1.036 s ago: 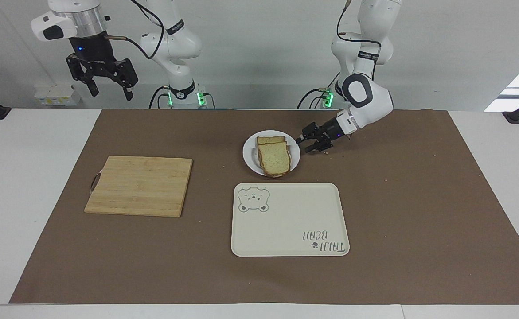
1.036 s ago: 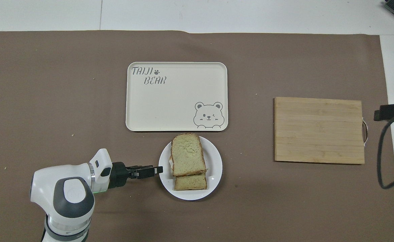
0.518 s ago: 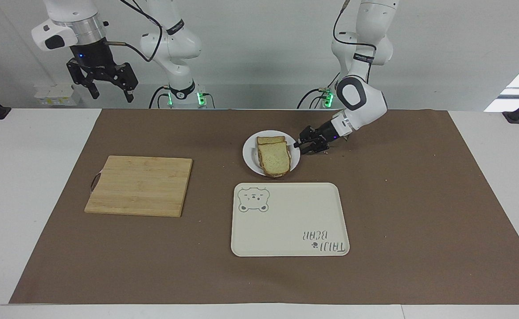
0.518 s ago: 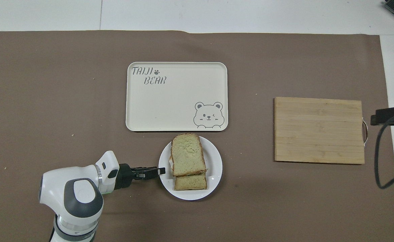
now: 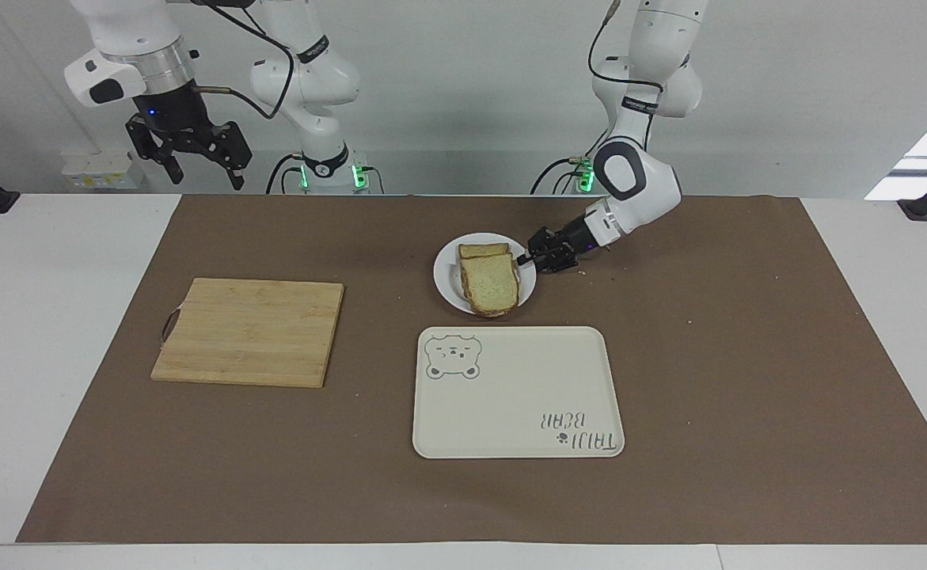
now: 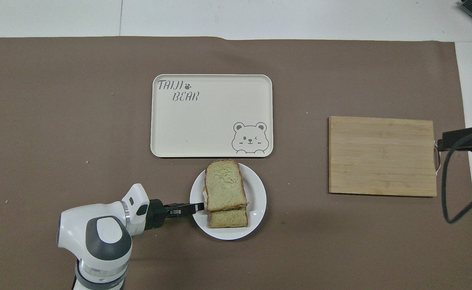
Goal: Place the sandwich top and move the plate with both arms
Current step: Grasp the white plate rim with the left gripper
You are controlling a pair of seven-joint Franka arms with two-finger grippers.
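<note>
The white plate [image 5: 447, 285] [image 6: 256, 189] sits on the brown mat, just nearer to the robots than the bear tray. The sandwich top [image 5: 492, 285] [image 6: 224, 184] lies on the plate, overlapping a lower slice [image 6: 228, 218] and shifted toward the tray. My left gripper [image 5: 523, 259] [image 6: 198, 206] is low at the plate's rim on the left arm's side, lying sideways with its tip over the rim beside the bread. My right gripper [image 5: 204, 176] hangs open and empty, high above the right arm's end of the table, waiting.
A cream tray with a bear drawing [image 5: 517, 392] [image 6: 211, 117] lies beside the plate, farther from the robots. A wooden cutting board [image 5: 249, 331] [image 6: 382, 156] lies toward the right arm's end. Crumbs dot the mat near the left gripper.
My left gripper has slid in toward the plate until its tip reaches over the rim, and it has narrowed. The raised right gripper has drifted slightly. Plate and bread have not moved.
</note>
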